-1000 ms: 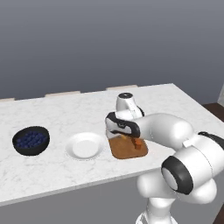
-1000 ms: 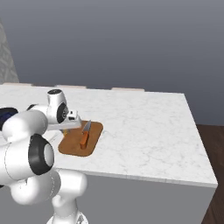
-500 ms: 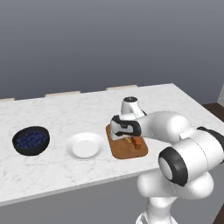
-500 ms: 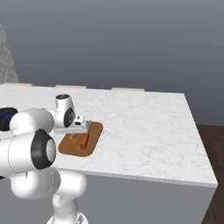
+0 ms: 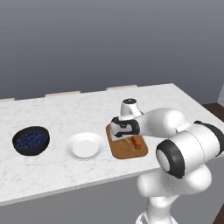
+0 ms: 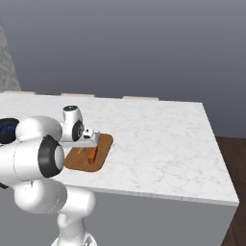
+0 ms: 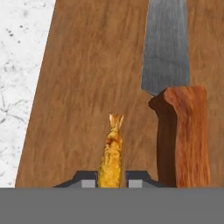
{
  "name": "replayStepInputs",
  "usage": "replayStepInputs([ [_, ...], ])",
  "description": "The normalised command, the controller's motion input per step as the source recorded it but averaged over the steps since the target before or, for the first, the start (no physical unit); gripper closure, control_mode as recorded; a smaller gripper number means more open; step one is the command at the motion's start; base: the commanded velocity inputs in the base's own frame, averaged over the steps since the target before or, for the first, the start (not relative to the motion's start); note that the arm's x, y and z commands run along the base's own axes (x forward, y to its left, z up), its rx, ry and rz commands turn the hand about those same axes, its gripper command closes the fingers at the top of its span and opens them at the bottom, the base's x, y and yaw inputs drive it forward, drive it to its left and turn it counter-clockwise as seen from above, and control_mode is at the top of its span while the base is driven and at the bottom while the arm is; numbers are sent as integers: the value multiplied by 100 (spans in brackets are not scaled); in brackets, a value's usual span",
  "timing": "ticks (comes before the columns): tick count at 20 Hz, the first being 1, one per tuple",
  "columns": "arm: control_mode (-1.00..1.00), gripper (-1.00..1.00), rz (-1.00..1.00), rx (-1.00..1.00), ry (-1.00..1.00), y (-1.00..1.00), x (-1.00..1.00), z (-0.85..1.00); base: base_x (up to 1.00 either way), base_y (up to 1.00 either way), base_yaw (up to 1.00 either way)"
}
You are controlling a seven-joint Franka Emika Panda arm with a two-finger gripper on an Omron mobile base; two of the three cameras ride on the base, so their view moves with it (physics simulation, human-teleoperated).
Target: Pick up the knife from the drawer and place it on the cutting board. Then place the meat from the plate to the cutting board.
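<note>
The cutting board [image 7: 87, 87] lies on the counter to the right of the white plate [image 5: 84, 146], whose top is bare. On the board rests the knife [image 7: 168, 65], its grey blade pointing away from the hand and its orange-brown handle [image 5: 137, 143] toward the front edge. My gripper [image 7: 112, 181] is low over the board, just left of the knife handle. Its two fingertips [image 7: 89, 181] stand open on either side of the meat [image 7: 112, 153], a small orange-brown sliver that lies on the wood. The drawer is out of view.
A black bowl of blue berries [image 5: 30, 141] stands at the left of the white marble counter [image 6: 158, 139]. The counter's front edge runs close below the board [image 5: 127, 152], and its right end drops off toward a dark wood floor.
The hand has come down from just above the plate-side of the board to low over it, carrying the meat with it. Knife, plate and bowl have stayed put.
</note>
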Motion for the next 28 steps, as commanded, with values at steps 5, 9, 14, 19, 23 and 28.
replayStepInputs([
  [5, -100, -100, 0, 0, 0, 0, 0, 1, 0, 0, 0],
  [9, -100, -100, 0, 0, 0, 0, 0, 29, 0, 0, 0],
  [14, -100, -100, 0, 0, 0, 0, -24, 59, 0, 0, 0],
  [19, -100, -100, 0, 1, -2, 0, -65, 58, 0, 0, 0],
  [23, -100, -100, 0, 5, -8, 0, -56, 20, 0, 0, 0],
  [28, -100, -100, 0, 5, -15, 0, -54, 18, 0, 0, 0],
])
